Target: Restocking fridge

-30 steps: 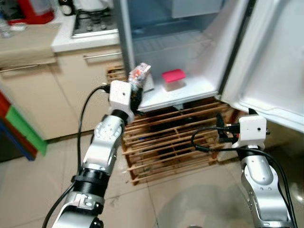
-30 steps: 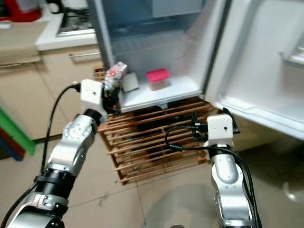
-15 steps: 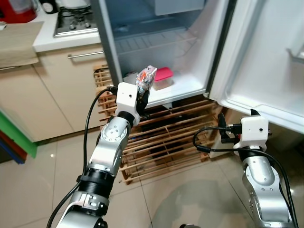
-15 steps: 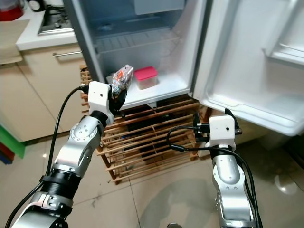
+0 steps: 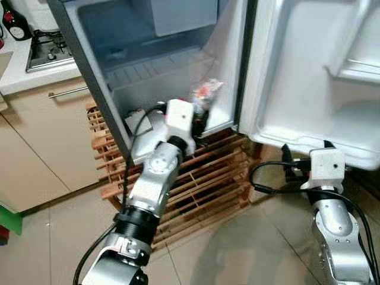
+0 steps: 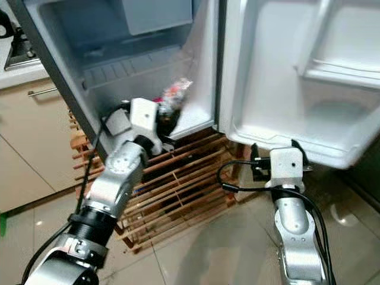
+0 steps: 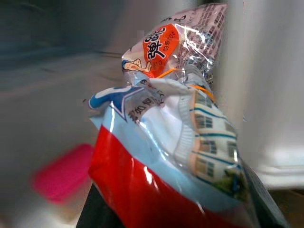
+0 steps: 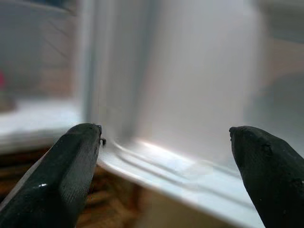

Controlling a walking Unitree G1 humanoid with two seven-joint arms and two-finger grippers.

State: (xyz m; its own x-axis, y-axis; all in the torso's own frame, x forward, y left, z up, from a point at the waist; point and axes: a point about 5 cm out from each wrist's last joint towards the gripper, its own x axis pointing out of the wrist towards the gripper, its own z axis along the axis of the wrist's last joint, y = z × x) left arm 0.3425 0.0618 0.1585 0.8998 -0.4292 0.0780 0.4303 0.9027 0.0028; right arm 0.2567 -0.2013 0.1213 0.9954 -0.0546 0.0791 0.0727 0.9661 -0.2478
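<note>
Two grippers show: the left gripper [image 5: 199, 116] clamps a crinkly red, blue and white plastic snack packet [image 7: 171, 142] inside the open white fridge [image 5: 178, 53], near what seems a blurred pink-lidded box [image 7: 61, 173]. The right gripper [image 8: 164, 166] hangs spread, empty, beneath the fridge's white door [image 5: 309, 71].

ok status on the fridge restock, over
Left pincer shut on snack packet, at fridge bottom shelf. Right pincer open, idle by door. Pink container beyond.

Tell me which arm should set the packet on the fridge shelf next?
Left. The left gripper already holds the packet at the fridge opening, over the bottom shelf. The right gripper is open and empty, low beneath the door.
</note>
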